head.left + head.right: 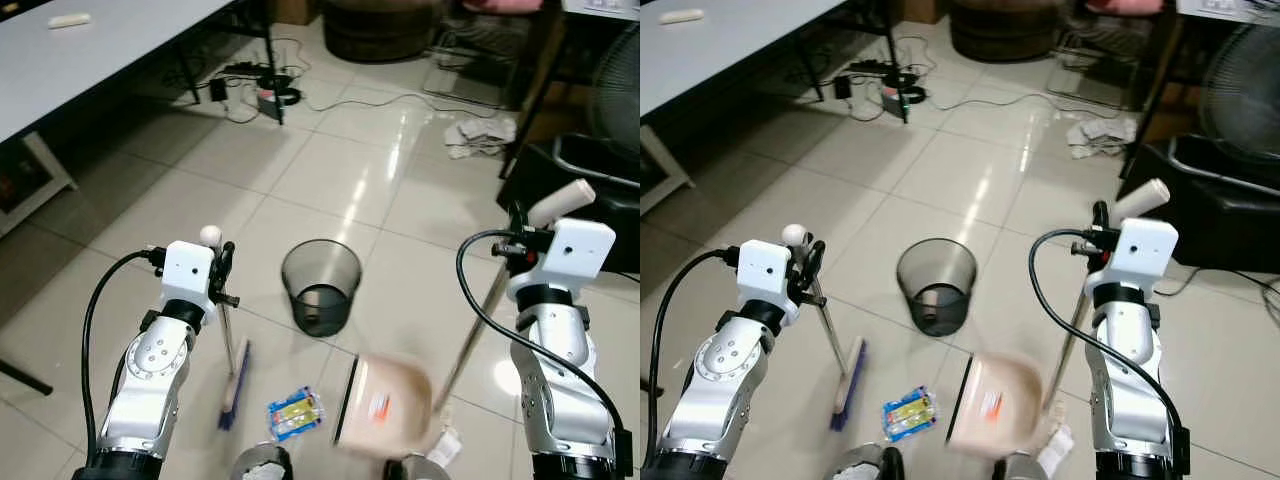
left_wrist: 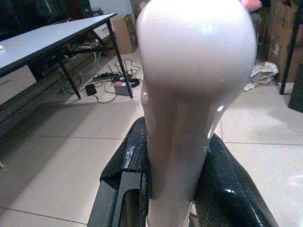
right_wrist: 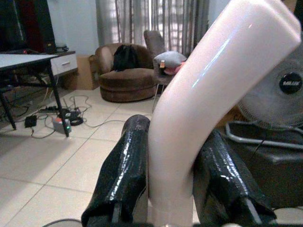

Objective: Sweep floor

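Left end effector point(image 1: 222, 262) pinching the broom point(image 1: 234, 385), right end effector point(image 1: 518, 232) pinching the dustpan point(image 1: 385, 405) handle; both high above the floor, blue-yellow packet point(image 1: 296, 412) between them, black mesh bin point(image 1: 321, 286) just ahead

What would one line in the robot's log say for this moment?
left gripper: shut on broom | right gripper: shut on dustpan handle | wrapper between them | mesh bin ahead
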Tool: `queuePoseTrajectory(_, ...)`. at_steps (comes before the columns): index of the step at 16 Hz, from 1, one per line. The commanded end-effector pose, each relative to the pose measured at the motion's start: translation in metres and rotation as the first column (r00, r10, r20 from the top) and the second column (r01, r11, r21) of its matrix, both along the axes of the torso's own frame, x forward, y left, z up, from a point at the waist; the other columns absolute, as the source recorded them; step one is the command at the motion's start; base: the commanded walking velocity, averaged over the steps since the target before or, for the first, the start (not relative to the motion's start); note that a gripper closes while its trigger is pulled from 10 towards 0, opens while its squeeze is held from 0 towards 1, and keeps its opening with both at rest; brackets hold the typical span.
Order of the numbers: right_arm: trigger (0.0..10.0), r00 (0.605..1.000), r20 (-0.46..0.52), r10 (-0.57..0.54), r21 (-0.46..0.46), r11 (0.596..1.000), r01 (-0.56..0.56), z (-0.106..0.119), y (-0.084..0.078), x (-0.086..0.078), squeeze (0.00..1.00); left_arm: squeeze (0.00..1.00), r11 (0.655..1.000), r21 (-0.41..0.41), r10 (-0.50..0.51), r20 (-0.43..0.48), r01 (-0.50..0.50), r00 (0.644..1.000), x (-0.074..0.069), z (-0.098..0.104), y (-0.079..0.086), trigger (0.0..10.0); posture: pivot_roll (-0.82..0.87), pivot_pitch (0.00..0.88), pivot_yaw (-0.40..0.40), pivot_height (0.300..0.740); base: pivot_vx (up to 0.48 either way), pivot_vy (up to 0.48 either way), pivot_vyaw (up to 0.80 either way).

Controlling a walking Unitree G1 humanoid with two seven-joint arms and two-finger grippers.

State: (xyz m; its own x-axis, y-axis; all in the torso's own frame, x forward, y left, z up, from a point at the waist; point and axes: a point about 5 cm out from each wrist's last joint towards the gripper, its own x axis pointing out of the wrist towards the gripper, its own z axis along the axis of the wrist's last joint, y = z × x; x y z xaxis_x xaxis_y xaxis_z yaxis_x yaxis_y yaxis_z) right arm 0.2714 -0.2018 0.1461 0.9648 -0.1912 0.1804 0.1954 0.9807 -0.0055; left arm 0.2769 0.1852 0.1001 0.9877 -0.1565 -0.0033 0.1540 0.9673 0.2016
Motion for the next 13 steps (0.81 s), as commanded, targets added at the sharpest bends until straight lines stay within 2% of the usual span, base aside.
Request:
queuePoseTrajectory(1, 10.0, 1.0, 0.003, 0.014, 0.03, 0.999, -0.014, -0.0002, 0.0035, -0.0011, 0.0, 0.0, 1.0, 0.026, -0.012, 0.051, 0.011, 0.999, 0.0026, 0.0103, 0.0, 10.0, 0.02, 0.075, 0.065, 0.74, 0.0, 0.326, -0.54)
queuePoseTrajectory(13, 10.0, 0.999, -0.023, 0.029, 0.067, 0.997, -0.027, -0.0078, 0.0098, -0.0035, 0.0, 0.0, 0.999, 0.03, -0.024, 0.058, 0.023, 0.998, 0.0046, 0.0105, 0.0002, 10.0, 0.02, 0.061, 0.064, 0.74, 0.0, 0.342, -0.58)
